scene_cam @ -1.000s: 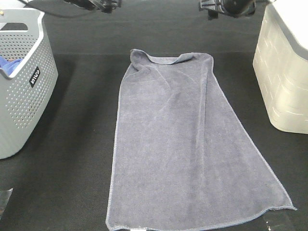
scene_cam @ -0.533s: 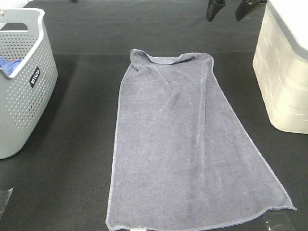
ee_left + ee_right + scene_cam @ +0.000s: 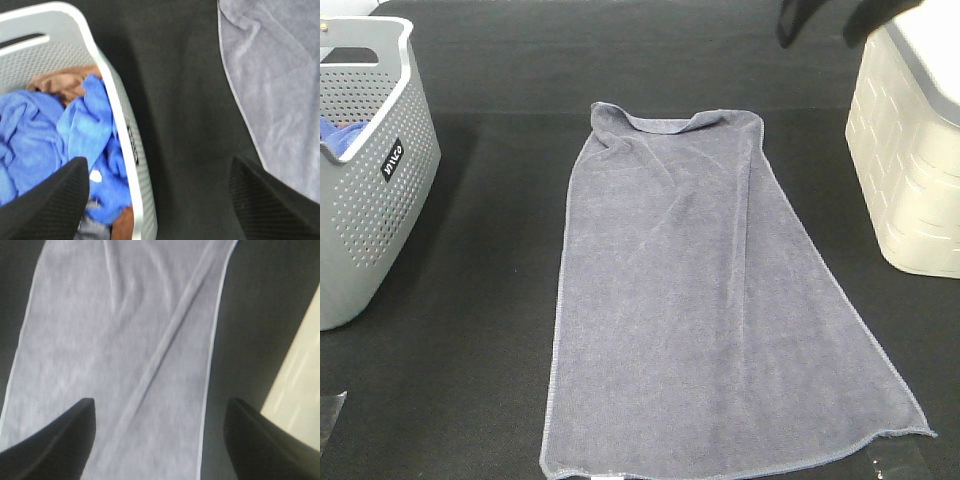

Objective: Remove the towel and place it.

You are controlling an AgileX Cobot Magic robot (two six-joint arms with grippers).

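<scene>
The slate-grey towel [image 3: 710,300] lies spread flat on the black table, its far hem slightly folded over. It also shows in the left wrist view [image 3: 275,85] and in the right wrist view [image 3: 125,350]. My right gripper [image 3: 828,22] is open and empty, high above the table beyond the towel's far right corner; its fingertips [image 3: 60,435] frame the towel from above. My left gripper [image 3: 160,200] is open and empty, hovering over the rim of the grey basket [image 3: 125,125]; it is out of the exterior view.
The perforated grey basket [image 3: 380,190] stands at the left and holds bright blue cloth [image 3: 45,140] and a brown cloth [image 3: 65,85]. A cream lidded bin [image 3: 910,150] stands at the right edge.
The right gripper has moved right and upward, toward the cream bin. The left arm left the exterior view a second ago. The towel has not moved.
</scene>
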